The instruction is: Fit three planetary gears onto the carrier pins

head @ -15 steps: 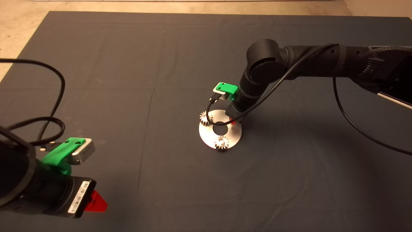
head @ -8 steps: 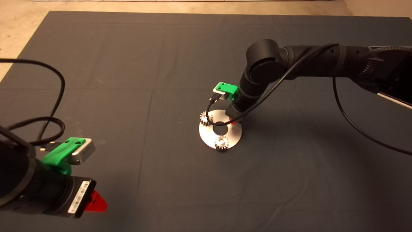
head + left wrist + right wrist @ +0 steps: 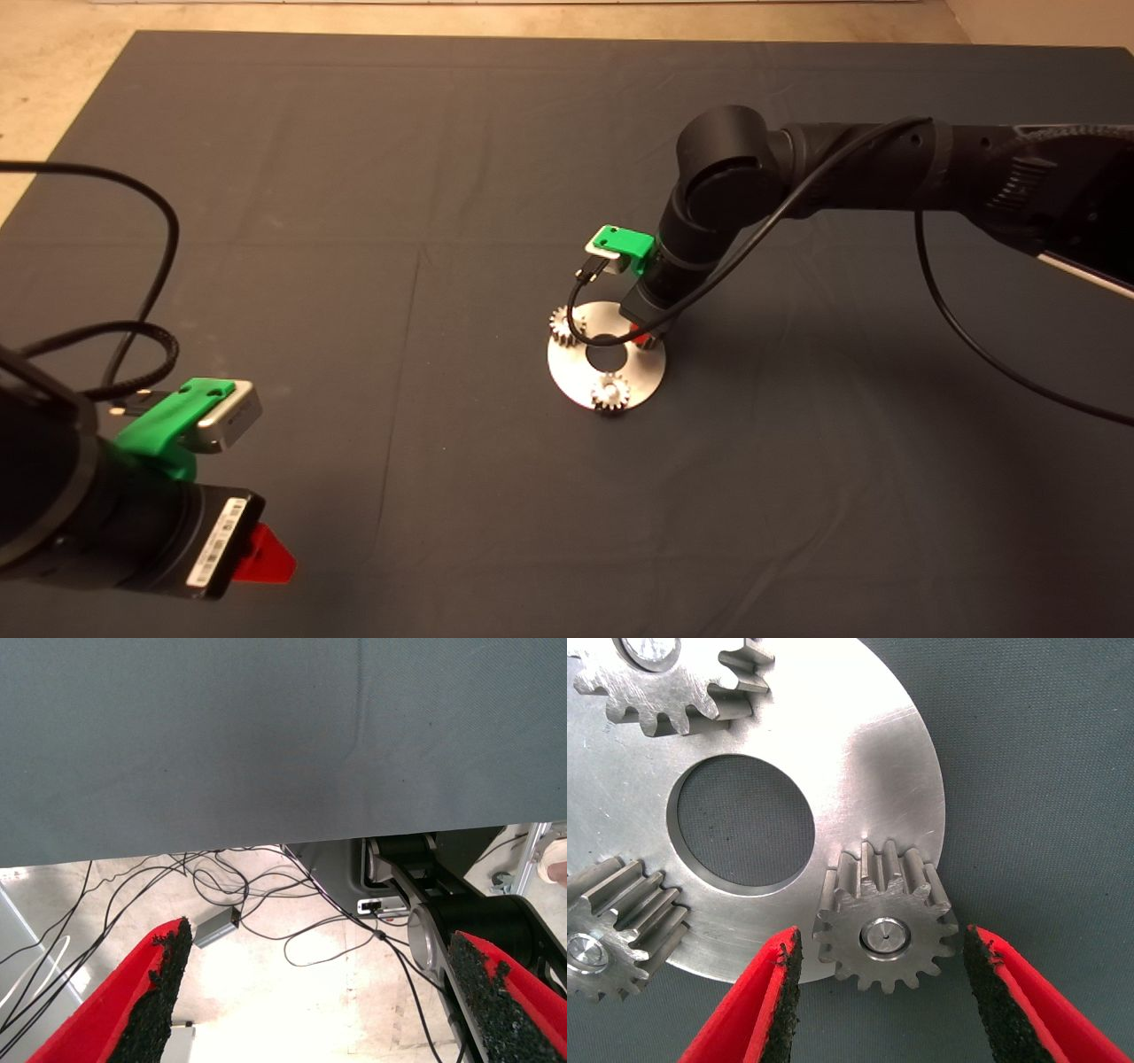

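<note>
Head camera looked down from above on the whole mat [image 3: 354, 177]. Right wrist camera faced straight down, close over the disc [image 3: 868, 744], shared with the head view. Left wrist camera faced the mat's edge and floor [image 3: 292, 992] beyond.

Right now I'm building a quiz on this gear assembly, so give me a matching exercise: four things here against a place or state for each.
Things:
1. right gripper
2. left gripper
3. third gear
4. disc

States:
A. flat on the mat, large centre hole
B. open, parked at the mat's lower left edge
C. seated on its pin, between open fingers
D. open, straddling a gear

Pairs: 1-D, 2-B, 3-C, 4-A
</note>
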{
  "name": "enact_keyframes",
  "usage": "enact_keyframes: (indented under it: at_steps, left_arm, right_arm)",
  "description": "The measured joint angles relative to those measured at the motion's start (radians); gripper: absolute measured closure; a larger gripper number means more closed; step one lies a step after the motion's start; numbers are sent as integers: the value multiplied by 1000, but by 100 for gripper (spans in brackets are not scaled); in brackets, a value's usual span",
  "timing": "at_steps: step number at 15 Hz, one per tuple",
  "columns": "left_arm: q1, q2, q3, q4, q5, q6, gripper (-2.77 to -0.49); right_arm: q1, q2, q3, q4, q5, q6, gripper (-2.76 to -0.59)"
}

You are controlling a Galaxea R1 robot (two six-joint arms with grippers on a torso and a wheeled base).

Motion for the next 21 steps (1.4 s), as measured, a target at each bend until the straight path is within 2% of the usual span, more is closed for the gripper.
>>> enact_keyframes:
  at_steps: [1,2,3,5,6,7,8,9,10,11,12,13,15,16,17,18,19,20,21]
  left_arm:
    - [0,0,0,0,0,0,-207]
    - [0,0,0,0,0,0,-207]
    - [0,0,0,0,0,0,-207]
    - [0,0,0,0,0,0,-207]
    - [0,0,0,0,0,0,-207]
    - [0,0,0,0,0,0,-207]
    - [0,0,0,0,0,2,-218]
    - [0,1,0,0,0,7,-220]
    - [0,1,0,0,1,11,-220]
    - [0,7,0,0,1,15,-220]
    - [0,15,0,0,0,19,-233]
    - [0,22,0,0,0,24,-236]
    - [0,32,0,0,1,34,-241]
    - [0,43,0,0,0,39,-251]
    - [0,60,1,0,1,43,-251]
    - [0,76,2,0,0,45,-255]
    - [0,82,2,0,-2,48,-264]
    - [0,84,4,0,-2,48,-264]
    - [0,84,4,0,-2,48,-267]
  right_arm:
    - [5,-3,3,1,1,0,-132]
    - [13,-3,9,1,0,0,-143]
    - [31,-4,19,4,0,0,-148]
    - [112,-8,37,28,0,5,-149]
    - [170,-14,49,55,0,14,-159]
    - [205,-22,71,81,-1,29,-161]
    - [224,-33,92,100,-9,40,-161]
    - [229,-65,127,121,-16,64,-168]
    - [225,-103,153,133,-17,86,-174]
    - [218,-173,193,141,-19,118,-176]
    - [219,-247,242,152,-23,145,-181]
    - [221,-330,292,177,-27,171,-190]
    - [221,-513,410,239,-29,237,-192]
    - [221,-615,491,271,-29,280,-197]
    - [221,-711,574,302,-32,326,-206]
    - [221,-795,657,340,-38,381,-205]
    - [221,-865,737,383,-41,451,-205]
    - [221,-928,802,421,-40,501,-211]
    - [221,-982,842,442,-37,536,-218]
